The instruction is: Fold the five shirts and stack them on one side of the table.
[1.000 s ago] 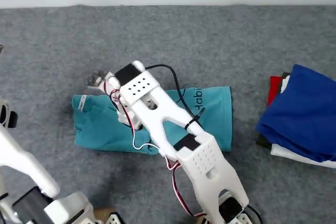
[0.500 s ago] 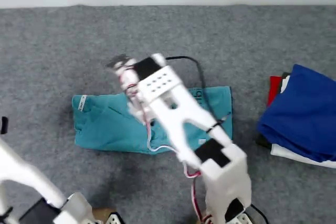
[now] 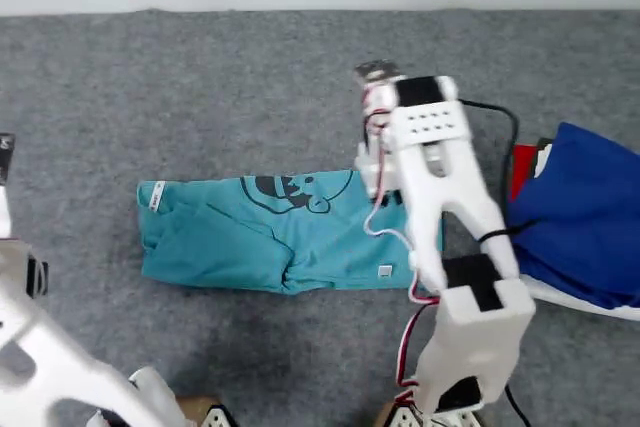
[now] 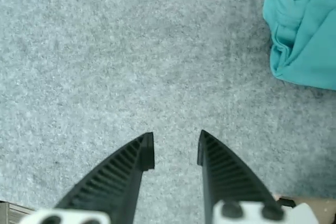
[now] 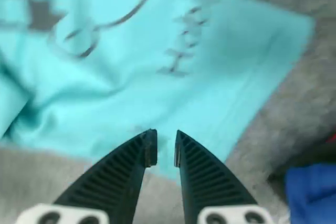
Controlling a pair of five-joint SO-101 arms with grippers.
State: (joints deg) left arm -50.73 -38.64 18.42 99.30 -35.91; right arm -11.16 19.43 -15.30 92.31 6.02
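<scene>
Grey table (image 3: 200,67); shirt stack (image 3: 585,212) partly off-frame

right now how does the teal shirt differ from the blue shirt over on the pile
The teal shirt lies alone mid-table, spread out as a long flat rectangle. The blue shirt sits bunched on top of a pile at the table's side, over a white garment and a red garment. The teal shirt shows a dark printed graphic, while the blue shirt looks plain. Both lie over the same grey table.
</scene>
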